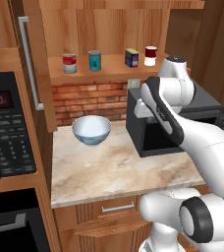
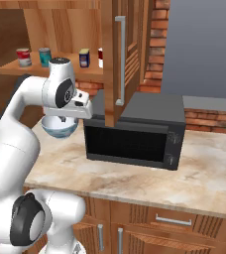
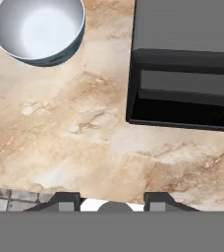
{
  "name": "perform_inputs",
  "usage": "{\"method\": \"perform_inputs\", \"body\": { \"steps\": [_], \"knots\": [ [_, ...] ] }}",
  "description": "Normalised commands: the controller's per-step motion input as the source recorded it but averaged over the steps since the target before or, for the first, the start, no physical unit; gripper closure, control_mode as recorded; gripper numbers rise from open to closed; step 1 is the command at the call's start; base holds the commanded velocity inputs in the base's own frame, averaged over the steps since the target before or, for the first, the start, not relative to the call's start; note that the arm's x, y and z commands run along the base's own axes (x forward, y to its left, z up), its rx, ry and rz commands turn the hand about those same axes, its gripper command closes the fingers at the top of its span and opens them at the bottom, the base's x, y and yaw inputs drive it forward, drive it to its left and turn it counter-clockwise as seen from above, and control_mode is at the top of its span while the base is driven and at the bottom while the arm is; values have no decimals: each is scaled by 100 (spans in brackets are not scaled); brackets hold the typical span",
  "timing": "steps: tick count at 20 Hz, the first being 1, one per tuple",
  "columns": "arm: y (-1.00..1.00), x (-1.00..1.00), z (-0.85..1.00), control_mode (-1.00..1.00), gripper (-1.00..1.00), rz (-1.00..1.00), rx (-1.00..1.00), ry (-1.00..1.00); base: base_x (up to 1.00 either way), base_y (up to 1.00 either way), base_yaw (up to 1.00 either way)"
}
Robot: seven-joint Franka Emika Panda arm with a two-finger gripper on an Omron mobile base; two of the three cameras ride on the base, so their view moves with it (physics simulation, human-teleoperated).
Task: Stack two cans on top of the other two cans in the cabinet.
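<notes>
— Four cans stand in a row on the shelf (image 1: 109, 69) of the open cabinet (image 1: 109, 29), all apart and none stacked: the red-and-white can (image 1: 70, 63), the teal can (image 1: 95, 60), the dark blue can (image 1: 131, 57) and the white can (image 1: 151, 55). How would they handle?

— Small, stiff and probably light, I'd say, with smooth, slippery sides. I'd take the teal or blue one across the middle of its wall, clear of the rims, and set it down squarely, since a narrow top forgives little.

— And the pincer (image 3: 111, 199)?

— Open with nothing between its tips, looking down at the marble bench (image 3: 84, 138), the bowl (image 3: 38, 29) and the microwave (image 3: 187, 64), well below the cans.

— Any differences between views?

— From the right, the cabinet door (image 2: 119, 59) hides most of the white can; the left view shows all four.
</notes>
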Motion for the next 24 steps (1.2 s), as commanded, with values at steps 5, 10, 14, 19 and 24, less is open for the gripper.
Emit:
{"method": "perform_inputs", "body": {
  "steps": [5, 10, 14, 19, 24],
  "knots": [
    [0, -4, 0, -100, -100, 1, 0, -18, 0, 0, 0],
    [0, -19, 15, -100, -100, 5, 0, -42, 0, 0, 0],
    [0, -11, 24, -100, -100, 6, 0, -42, 0, 0, 0],
    [0, -9, 39, -100, -100, 0, 0, -25, 0, 0, 0],
    [-3, -12, 51, -100, -100, 0, 0, -18, 0, 0, 0]
  ]
}}
